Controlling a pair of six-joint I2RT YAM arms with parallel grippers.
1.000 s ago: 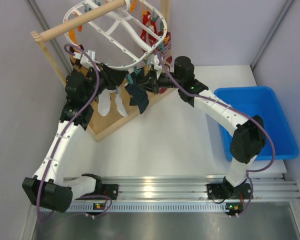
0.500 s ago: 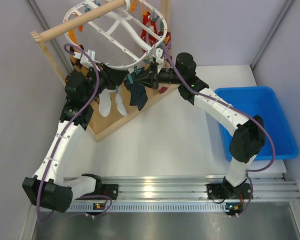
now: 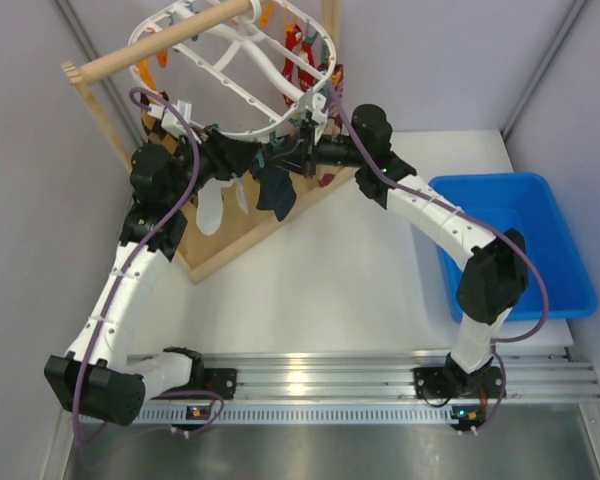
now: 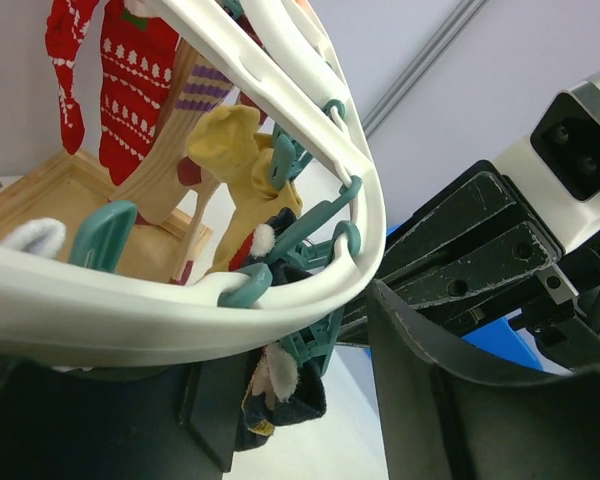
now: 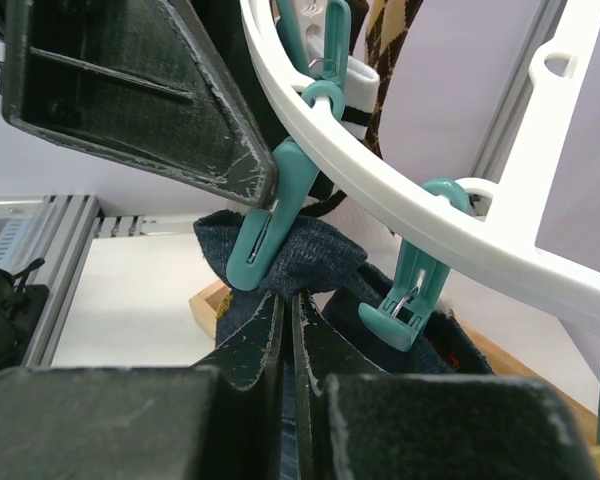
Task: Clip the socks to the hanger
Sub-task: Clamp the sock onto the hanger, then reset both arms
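The white oval hanger (image 3: pixel 235 75) hangs from a wooden rod, with teal and orange clips on its rim. My right gripper (image 3: pixel 288 158) is shut on a dark navy sock (image 3: pixel 276 192) and holds its top edge up at a teal clip (image 5: pixel 265 230) under the rim (image 5: pixel 380 170). The clip's tip lies over the sock's fabric (image 5: pixel 315 255). My left gripper (image 3: pixel 232 158) is open; its fingers (image 4: pixel 460 400) stand on either side of that same clip (image 4: pixel 320 345) and the rim (image 4: pixel 180 310). One left finger (image 5: pixel 130 90) touches the clip's top. Two white socks (image 3: pixel 212 205) hang beside it.
The wooden rod (image 3: pixel 160 45) and the wooden base (image 3: pixel 235 240) stand at the back left. A blue bin (image 3: pixel 520 240) sits at the right. A yellow sock (image 4: pixel 240 150) and red patterned socks (image 4: pixel 130 80) hang on the far rim. Another teal clip (image 5: pixel 410 285) hangs next to the held sock.
My right gripper has moved up slightly with the navy sock, bringing its top edge to the teal clip at the rim. The left arm has barely moved.
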